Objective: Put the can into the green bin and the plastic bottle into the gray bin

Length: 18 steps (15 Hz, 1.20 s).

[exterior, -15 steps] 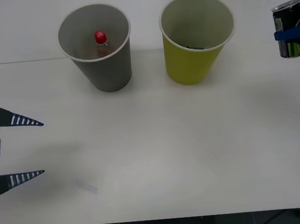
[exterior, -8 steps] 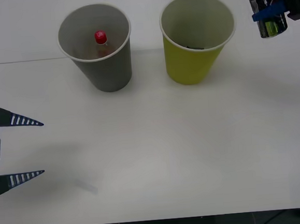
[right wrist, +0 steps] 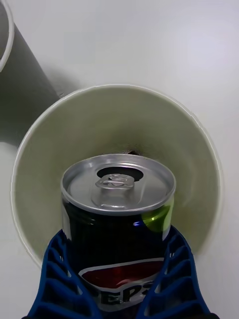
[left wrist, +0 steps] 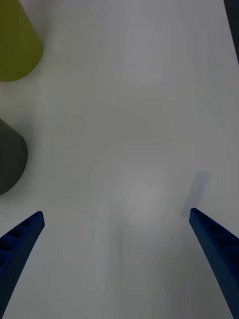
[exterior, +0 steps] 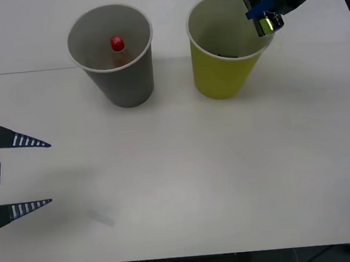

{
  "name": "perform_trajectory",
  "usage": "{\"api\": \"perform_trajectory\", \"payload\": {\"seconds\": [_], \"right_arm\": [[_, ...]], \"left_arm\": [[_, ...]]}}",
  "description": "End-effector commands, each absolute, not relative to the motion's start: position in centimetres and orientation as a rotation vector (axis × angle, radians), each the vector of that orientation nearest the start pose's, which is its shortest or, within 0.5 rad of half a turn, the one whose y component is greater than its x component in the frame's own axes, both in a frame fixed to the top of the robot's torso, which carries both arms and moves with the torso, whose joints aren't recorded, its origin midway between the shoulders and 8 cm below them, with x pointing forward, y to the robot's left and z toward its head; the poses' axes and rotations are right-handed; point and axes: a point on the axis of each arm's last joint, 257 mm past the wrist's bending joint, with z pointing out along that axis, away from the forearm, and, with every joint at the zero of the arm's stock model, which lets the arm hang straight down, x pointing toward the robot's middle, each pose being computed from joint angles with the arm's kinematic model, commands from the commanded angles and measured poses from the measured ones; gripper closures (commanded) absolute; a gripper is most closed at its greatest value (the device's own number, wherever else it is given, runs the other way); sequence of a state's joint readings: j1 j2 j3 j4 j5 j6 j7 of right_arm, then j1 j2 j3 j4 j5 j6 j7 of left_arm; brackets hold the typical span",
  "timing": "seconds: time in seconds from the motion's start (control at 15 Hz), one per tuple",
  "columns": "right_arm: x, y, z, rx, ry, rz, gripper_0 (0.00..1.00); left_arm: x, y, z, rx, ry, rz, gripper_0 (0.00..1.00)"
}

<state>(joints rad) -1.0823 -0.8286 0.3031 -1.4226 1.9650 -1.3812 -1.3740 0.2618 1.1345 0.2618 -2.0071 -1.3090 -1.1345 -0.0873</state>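
My right gripper (exterior: 261, 9) is shut on the can (exterior: 264, 13), a dark can with a silver top and a yellow-green patch, tilted over the right rim of the green bin (exterior: 222, 72). In the right wrist view the can (right wrist: 118, 224) sits between the blue fingers (right wrist: 174, 279), above the green bin's pale inside (right wrist: 59, 164). The plastic bottle (exterior: 117, 45), with its red cap up, stands inside the gray bin (exterior: 125, 80). My left gripper (exterior: 18, 175) waits open at the table's left edge, and its fingers (left wrist: 20, 244) have nothing between them.
The two bins stand side by side at the back of the white table (exterior: 196, 166). The gray bin's wall (right wrist: 25, 84) is close beside the green one. A seam (exterior: 19, 72) runs across the tabletop behind the left arm.
My right gripper has carried the can leftward from the table's right edge to above the green bin's rim, tilting it. The left arm has not moved.
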Motion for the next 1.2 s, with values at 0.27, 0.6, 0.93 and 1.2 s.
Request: {"api": "perform_trajectory", "payload": {"seconds": [0.27,0.6,0.93,1.2], "right_arm": [[60.9,-13.7,0.1,-0.878,2.154,0.188,1.00],[60.9,-13.8,0.1,-0.888,2.151,0.179,0.25],[60.8,-15.6,0.7,-0.907,2.139,0.153,0.00],[58.9,-18.3,1.9,-0.943,2.108,0.162,0.00]], "left_arm": [[34.1,28.6,-16.7,1.762,1.444,-0.118,0.00],[34.1,28.6,-16.7,1.762,1.444,-0.118,0.00],[34.1,28.6,-16.7,1.762,1.444,-0.118,0.00],[34.1,28.6,-16.7,1.762,1.444,-0.118,0.00]]}}
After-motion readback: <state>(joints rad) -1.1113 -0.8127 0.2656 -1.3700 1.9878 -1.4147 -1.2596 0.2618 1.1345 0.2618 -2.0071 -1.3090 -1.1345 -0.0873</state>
